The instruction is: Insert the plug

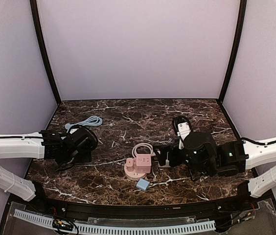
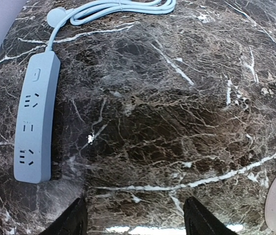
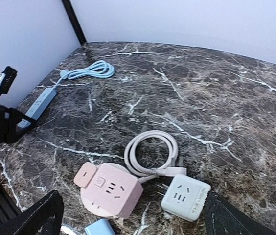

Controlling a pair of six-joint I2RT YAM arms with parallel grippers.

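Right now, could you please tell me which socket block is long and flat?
The blue power strip, its outlets in a row; the pink block and white block are compact cubes.

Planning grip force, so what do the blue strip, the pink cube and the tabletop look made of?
Blue strip: matte moulded plastic, no glare. Pink cube: smooth plastic, soft sheen, rounded edges. Tabletop: polished dark marble or marble-look laminate, white veins, reflections; cannot tell which.
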